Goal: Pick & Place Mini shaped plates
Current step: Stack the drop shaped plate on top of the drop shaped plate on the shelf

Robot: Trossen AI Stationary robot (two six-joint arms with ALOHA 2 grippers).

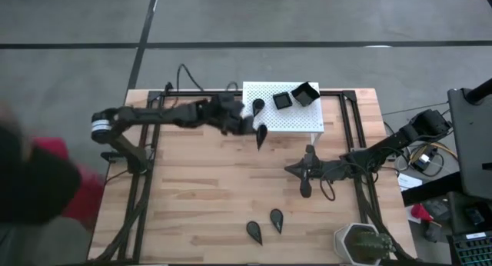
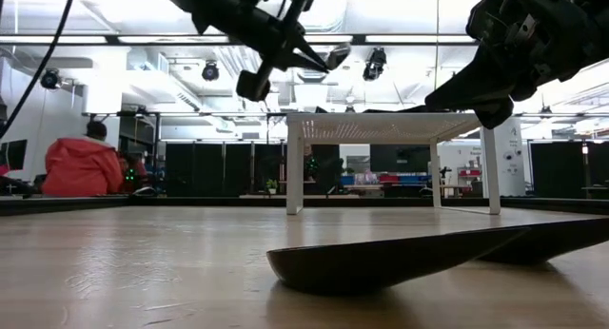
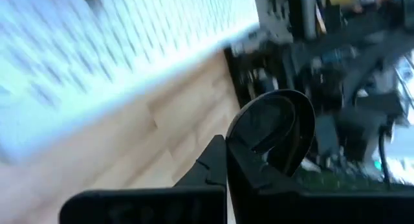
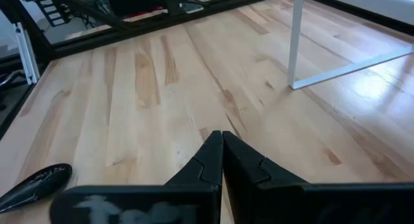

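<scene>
Left pincer [image 1: 257, 121]: clamped on teardrop plate [image 3: 278, 130] at white stand's [image 1: 296, 121] front edge. Right pincer [image 1: 294, 170]: closed, empty, mid-desk [image 1: 200, 189], clear wood around.

Motion is smearing the white perforated metal stand [image 3: 97, 49] in the left wrist view into pale streaks, so its holes are running together, and the clutter of dark frame and cables beyond the held teardrop-shaped matte black dish [image 3: 278, 130] is too blurred to sort out. In the low view, the nearest teardrop dish [image 2: 381, 262] is lying so close to the lens that it is hiding only the near end of a second dark dish [image 2: 561, 239] behind it, whose far end the picture's edge is cutting off. In the right wrist view, another teardrop dish [image 4: 35, 184] is being clipped at the picture's edge. In the high view, the white pot with a green plant [image 1: 361, 244] is being cropped at the frame's edge.
</scene>
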